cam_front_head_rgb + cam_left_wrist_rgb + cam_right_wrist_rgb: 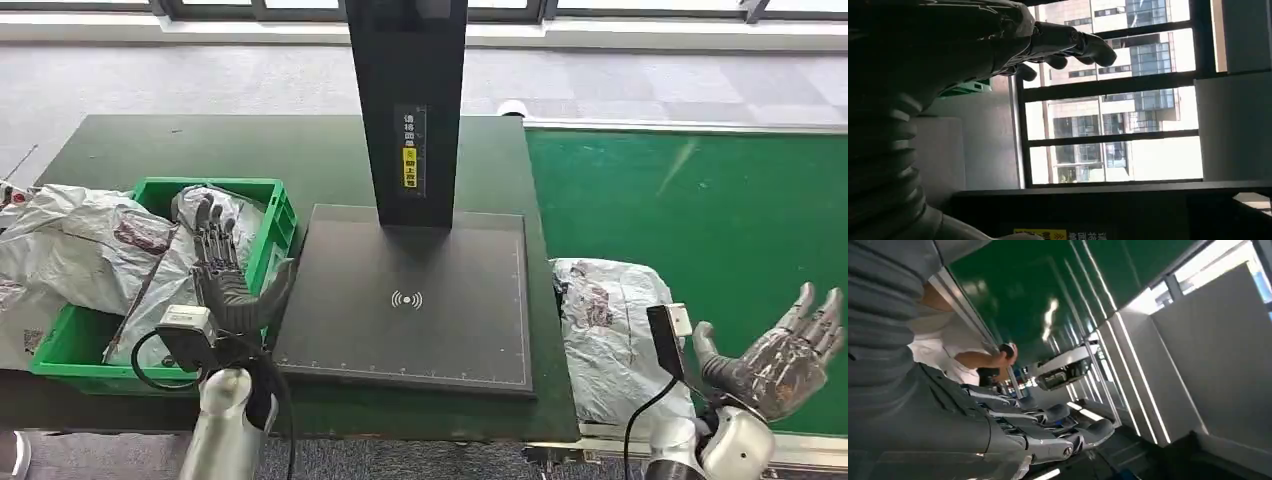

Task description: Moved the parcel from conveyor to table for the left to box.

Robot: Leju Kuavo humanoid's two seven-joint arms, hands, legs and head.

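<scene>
A grey plastic-wrapped parcel (pixel 610 335) lies at the near left edge of the green conveyor (pixel 700 220), up against the dark table's edge. My right hand (pixel 785 350) hovers just right of it, palm up, fingers spread and holding nothing. My left hand (pixel 225 275) is raised over the right rim of the green crate (pixel 160 190), fingers straight and apart, empty. Its fingers (pixel 1068 45) stretch out against the windows in the left wrist view. The right hand's fingers (pixel 1048 425) lie extended in the right wrist view.
The green crate holds several grey parcels (pixel 110 250), some spilling over its left side. A black scanner plate (pixel 410 300) with an upright post (pixel 408 110) sits mid-table. A person (pixel 973 357) appears beyond the conveyor in the right wrist view.
</scene>
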